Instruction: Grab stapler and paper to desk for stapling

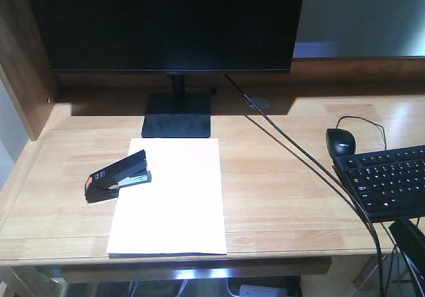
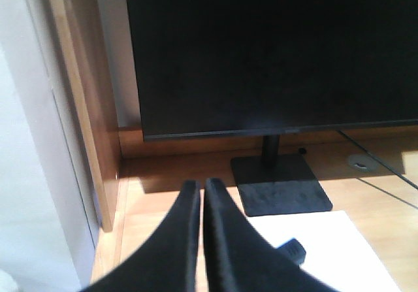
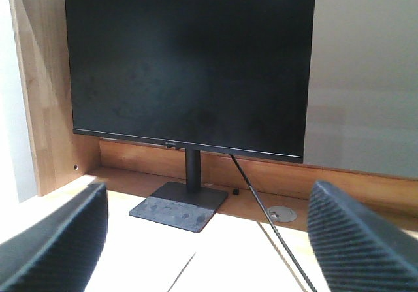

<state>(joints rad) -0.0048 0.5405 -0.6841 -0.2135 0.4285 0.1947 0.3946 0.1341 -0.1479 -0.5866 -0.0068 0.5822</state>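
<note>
The white paper [image 1: 174, 197] lies flat on the light-wood desk [image 1: 285, 177], in front of the monitor stand. The black stapler [image 1: 118, 176], orange-red at its near-left end, rests across the paper's left edge. Neither gripper shows in the front view. In the left wrist view my left gripper [image 2: 200, 186] is shut with nothing between its fingers, above the desk's left part; one end of the stapler [image 2: 292, 249] and the paper [image 2: 333, 246] peek out to its right. My right gripper [image 3: 209, 197] is wide open and empty to the right of the paper [image 3: 130, 259], facing the monitor.
A large black monitor [image 1: 169, 21] on a square stand [image 1: 176, 115] fills the back. A cable [image 1: 299, 157] runs diagonally across the desk. A black mouse [image 1: 340, 141] and keyboard [image 1: 388, 181] sit at the right. A wooden side panel [image 1: 23, 58] bounds the left.
</note>
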